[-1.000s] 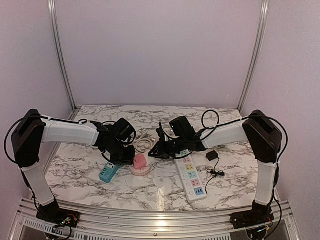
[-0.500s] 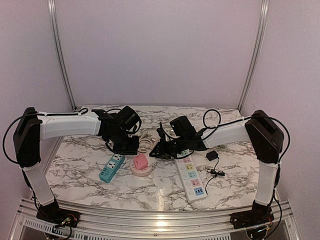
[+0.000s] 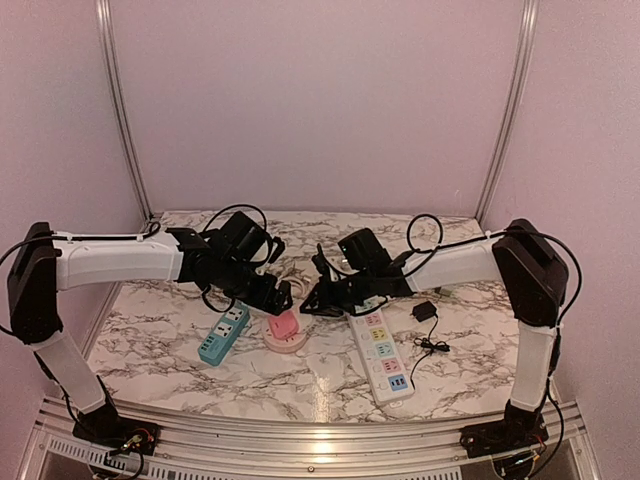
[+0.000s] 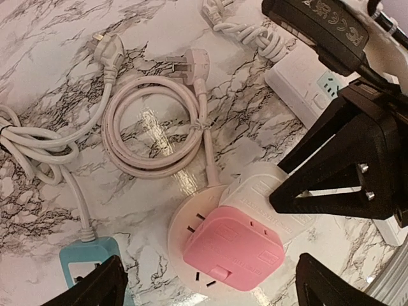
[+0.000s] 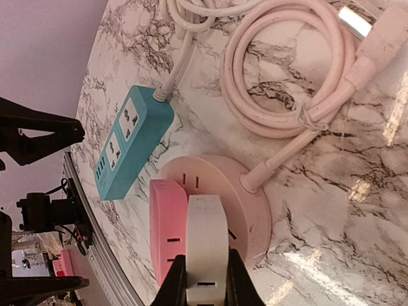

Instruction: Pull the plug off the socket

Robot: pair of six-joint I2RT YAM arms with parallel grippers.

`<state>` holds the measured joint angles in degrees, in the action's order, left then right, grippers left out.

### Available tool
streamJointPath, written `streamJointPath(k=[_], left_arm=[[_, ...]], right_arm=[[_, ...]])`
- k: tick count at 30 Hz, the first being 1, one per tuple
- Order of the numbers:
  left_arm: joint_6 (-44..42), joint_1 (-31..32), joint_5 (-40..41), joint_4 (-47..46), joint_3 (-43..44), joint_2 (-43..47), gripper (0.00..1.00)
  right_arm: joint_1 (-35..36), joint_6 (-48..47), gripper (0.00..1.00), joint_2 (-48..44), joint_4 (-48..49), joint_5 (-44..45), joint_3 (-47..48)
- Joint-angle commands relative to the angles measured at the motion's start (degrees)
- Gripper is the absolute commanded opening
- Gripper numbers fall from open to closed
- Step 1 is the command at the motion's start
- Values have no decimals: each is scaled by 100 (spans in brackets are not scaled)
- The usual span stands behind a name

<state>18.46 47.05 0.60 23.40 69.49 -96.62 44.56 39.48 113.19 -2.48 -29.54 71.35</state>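
Nearly at the middle of the marble counter (image 3: 160, 345), the plug (image 4: 233, 245) sits seated on top of the round socket (image 4: 182, 226), a pale pink disc lying flat. The plug is a two-tone block, one half pink and the other half white.

The right hand (image 5: 205, 284) reaches in from the right side and pinches the white half between its two fingers (image 5: 172, 284), one pad on each flat face, as the right wrist view shows. The pink half stands just beside that grip, untouched by the pads.

The left hand (image 3: 272, 293) hangs above the plug with its fingers (image 4: 95, 290) spread wide, one on each side of the block and clear of it, holding nothing.

A thin pink lead runs from the socket's rim to a coiled cable (image 4: 153, 127) lying just behind it. A teal power strip (image 3: 222, 335) lies just to the left of the socket, its white cord trailing toward the back. A long white power strip (image 3: 383, 352) with pastel outlets lies to the right, and a small black adapter (image 3: 424, 312) with a thin wire rests beside that.
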Motion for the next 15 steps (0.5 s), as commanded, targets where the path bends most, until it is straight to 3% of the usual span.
streamJointPath(k=[1, 9, 15], left_arm=[[-1285, 164, 35, -930, -410, 208, 95], [-2764, 268, -526, -2881, -1455, 454, 99], [-3371, 320, -539, -2710, -1069, -172, 98]], right_arm=[[-136, -331, 1, -196, -403, -21, 220], [-186, -441, 1, -214, -445, -128, 169], [-193, -436, 1, -194, -374, -140, 144]])
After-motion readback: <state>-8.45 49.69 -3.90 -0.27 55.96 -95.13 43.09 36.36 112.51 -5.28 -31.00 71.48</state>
